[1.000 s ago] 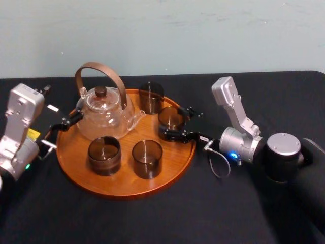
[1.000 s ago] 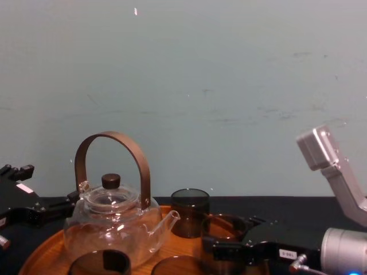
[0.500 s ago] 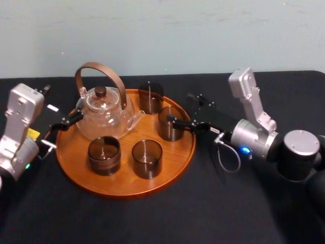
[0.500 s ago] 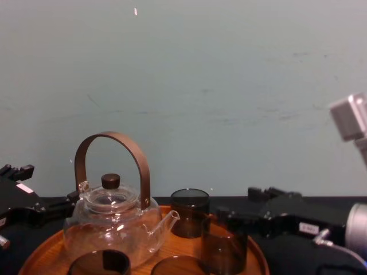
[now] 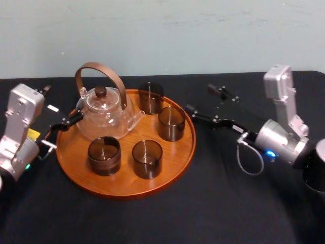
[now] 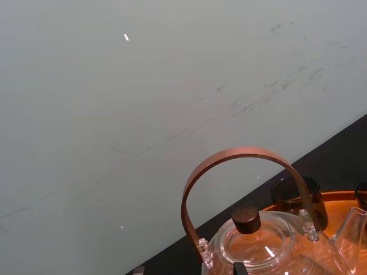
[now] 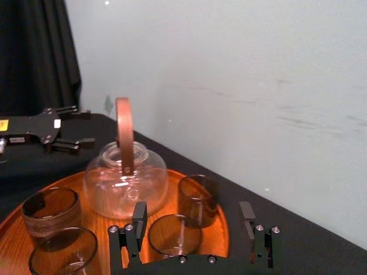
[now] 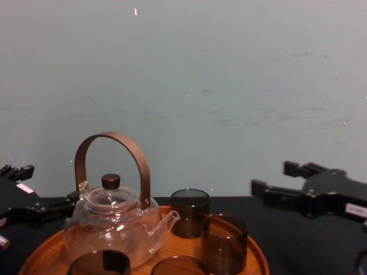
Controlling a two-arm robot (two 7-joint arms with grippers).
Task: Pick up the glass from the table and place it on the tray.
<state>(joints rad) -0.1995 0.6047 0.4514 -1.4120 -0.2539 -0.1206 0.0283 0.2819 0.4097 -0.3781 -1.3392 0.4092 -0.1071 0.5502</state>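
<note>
right jaws have drawn back, spread and empty; just ahead, the smoky-brown glass tumbler [image 5: 171,123] stands on the round orange-brown wooden tray [image 5: 127,189], so placing looks done. left jaws idle, spread.

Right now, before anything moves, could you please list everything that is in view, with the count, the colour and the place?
table: one, matte black, under everything.
tray: one, round, orange-brown wood, on the table, left of centre.
teapot: one, clear glass with a brown arched handle and dark lid knob, at the tray's back left.
glasses: four, smoky brown, all upright on the tray; two at the front, two at the back right.
wall: one, pale blue-green, behind the table.
left gripper: one, black, by the tray's left rim, jaws open.
right gripper: one, black, right of the tray, jaws open and empty.
</note>
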